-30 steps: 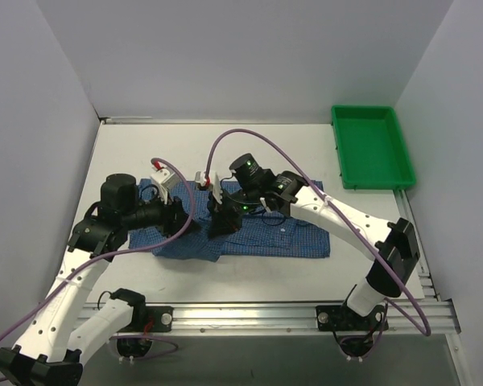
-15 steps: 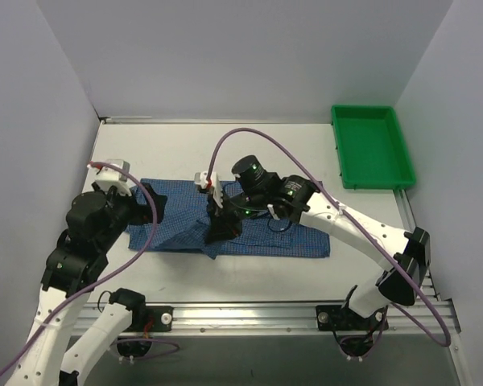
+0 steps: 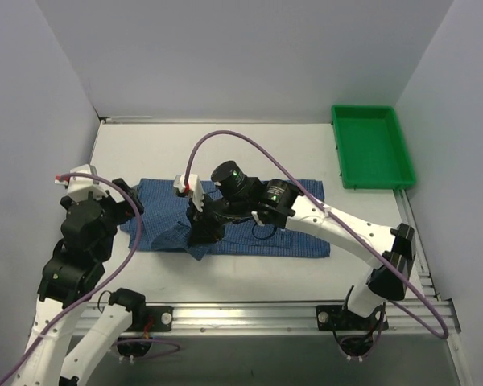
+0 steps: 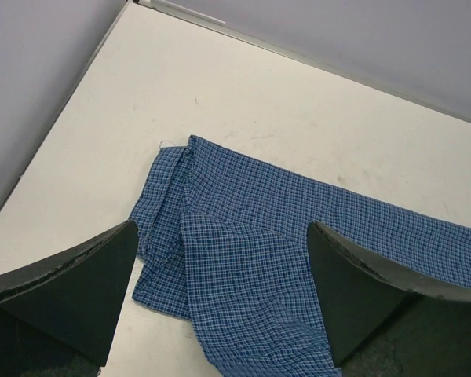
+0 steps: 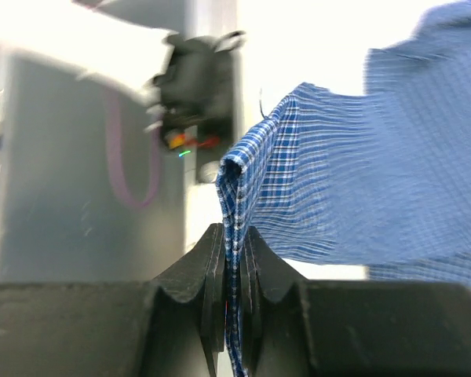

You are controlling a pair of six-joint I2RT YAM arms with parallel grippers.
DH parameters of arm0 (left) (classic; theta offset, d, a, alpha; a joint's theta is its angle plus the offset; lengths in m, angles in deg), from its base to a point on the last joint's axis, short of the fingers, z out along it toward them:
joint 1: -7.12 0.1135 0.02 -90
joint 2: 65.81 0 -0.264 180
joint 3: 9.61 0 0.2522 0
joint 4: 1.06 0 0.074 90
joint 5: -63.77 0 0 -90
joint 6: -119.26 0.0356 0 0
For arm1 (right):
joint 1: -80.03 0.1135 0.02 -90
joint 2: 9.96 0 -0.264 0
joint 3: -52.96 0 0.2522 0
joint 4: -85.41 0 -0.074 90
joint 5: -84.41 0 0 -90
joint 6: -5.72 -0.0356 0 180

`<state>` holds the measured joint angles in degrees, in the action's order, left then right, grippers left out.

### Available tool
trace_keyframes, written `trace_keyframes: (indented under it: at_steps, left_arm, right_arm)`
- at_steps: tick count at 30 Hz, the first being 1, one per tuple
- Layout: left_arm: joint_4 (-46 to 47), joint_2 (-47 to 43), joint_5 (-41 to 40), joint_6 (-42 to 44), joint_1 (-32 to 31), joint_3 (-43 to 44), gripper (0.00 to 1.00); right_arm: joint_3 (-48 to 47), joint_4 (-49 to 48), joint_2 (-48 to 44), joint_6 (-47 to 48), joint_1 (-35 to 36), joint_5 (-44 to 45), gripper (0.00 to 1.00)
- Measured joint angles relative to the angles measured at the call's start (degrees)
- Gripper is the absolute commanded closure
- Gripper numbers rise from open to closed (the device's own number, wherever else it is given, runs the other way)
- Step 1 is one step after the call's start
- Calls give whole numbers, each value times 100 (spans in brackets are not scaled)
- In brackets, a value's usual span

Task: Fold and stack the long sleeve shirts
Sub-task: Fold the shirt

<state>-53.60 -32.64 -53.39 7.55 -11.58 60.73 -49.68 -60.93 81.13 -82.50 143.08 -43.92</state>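
Observation:
The long sleeve shirt point(image 3: 157, 213) is a blue fine-checked cloth spread in a long band across the middle of the table. My right gripper point(image 3: 201, 240) is shut on a raised fold of it near the band's left half; in the right wrist view the cloth point(image 5: 353, 173) hangs as a pinched edge between the closed jaws point(image 5: 234, 259). My left gripper point(image 3: 131, 203) is open and hovers at the shirt's left end, holding nothing. From the left wrist, the shirt point(image 4: 243, 236) lies flat below the wide-spread gripper point(image 4: 224, 314), with a folded flap toward the near side.
A green tray point(image 3: 372, 146) stands at the back right corner of the table. White walls close in the left, back and right sides. Purple cables point(image 3: 249, 143) loop above the arms.
My left gripper opened, let go of the cloth and drew back to the left. The right gripper carried its pinched fold leftward, and the shirt's left end now lies flat.

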Motion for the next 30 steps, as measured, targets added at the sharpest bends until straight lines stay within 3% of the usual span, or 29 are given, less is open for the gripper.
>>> trace_keyframes:
  at_steps: [8,17,30]
  left_arm:
    - [55,223,-149,28,0,-203,3]
    - [483,1419,396,170,11,-400,3]
    - [837,3462,1482,361,120,-118,2]
  right_arm:
    - [13,-614,632,-1023,-1471,896,100]
    - [994,-1235,702,-2358,-3364,1823,100]
    - [2131,-1327,817,-3276,-4103,2050,100]
